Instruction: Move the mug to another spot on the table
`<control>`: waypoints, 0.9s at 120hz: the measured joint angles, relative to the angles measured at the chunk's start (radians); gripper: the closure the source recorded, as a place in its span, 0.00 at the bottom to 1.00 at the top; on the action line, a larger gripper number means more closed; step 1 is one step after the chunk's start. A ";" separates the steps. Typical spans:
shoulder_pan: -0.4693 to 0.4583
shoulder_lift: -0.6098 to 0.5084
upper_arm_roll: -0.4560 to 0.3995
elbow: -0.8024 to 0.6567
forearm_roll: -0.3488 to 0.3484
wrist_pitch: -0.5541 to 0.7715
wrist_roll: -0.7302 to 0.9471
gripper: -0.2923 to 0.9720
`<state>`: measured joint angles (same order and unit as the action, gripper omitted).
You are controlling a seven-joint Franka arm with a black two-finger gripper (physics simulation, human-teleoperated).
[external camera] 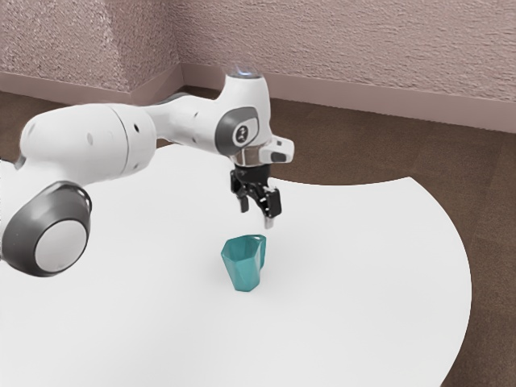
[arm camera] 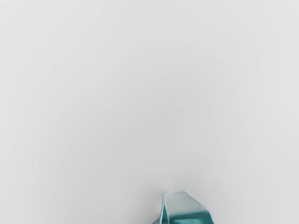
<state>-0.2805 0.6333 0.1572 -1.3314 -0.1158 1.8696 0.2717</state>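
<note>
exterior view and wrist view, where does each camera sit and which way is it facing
Exterior view: sits at the arm's side, above table height, looking down across the white table at the upright teal mug; the arm enters from the exterior view's left, its open pincer hanging above the mug, apart from it.
Wrist view: sits on the arm's hand, facing down at the table, with the mug just under the hand.
Shared: both views show the mug and the table.

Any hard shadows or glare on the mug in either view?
Exterior view: even light, the teal mug casts almost no shadow on the white table, no glare. Wrist view: pale sheen on the mug's upper face, faint grey shade on the table beside it.
</note>
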 joint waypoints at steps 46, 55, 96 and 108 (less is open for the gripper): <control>-0.003 0.022 0.001 -0.011 -0.029 0.010 0.006 0.24; -0.004 0.030 0.001 -0.012 -0.023 0.010 0.006 0.24; -0.015 0.068 0.001 -0.007 0.012 0.014 0.014 0.24; -0.013 0.072 0.001 -0.008 0.001 0.014 0.007 0.24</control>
<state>-0.2933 0.7053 0.1578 -1.3390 -0.1152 1.8836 0.2788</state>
